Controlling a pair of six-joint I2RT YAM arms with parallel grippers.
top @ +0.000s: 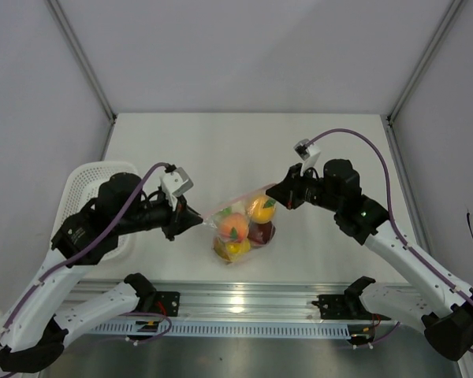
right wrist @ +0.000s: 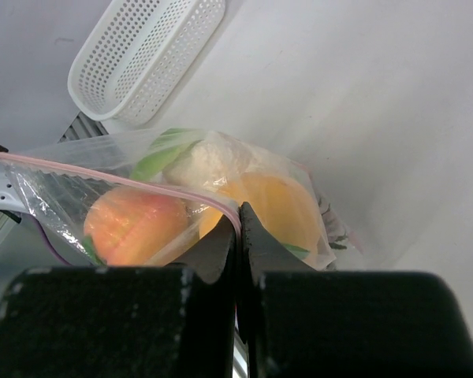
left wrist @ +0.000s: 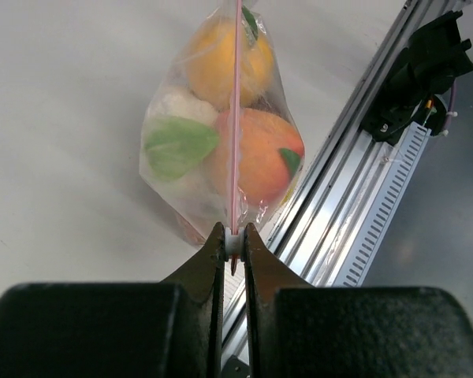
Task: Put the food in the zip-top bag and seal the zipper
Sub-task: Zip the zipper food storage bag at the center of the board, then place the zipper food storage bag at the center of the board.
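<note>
Pinching zipper [left wrist: 236, 118] ends with left claw [left wrist: 233, 242] and right claw [right wrist: 238, 220]; hold bag [top: 240, 228] taut by near edge of table [top: 221, 150], then run one claw along, pressing evenly

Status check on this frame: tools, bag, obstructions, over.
Left tool shut on one end of zipper, right tool shut on the other. Food inside zip-top bag, held taut between them. Nothing in the way.

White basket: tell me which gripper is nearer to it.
Left. The left gripper, pinching the zipper at its left end, sits just right of the white basket. The right gripper pinches the zipper's other end, farther right across the bag.
</note>
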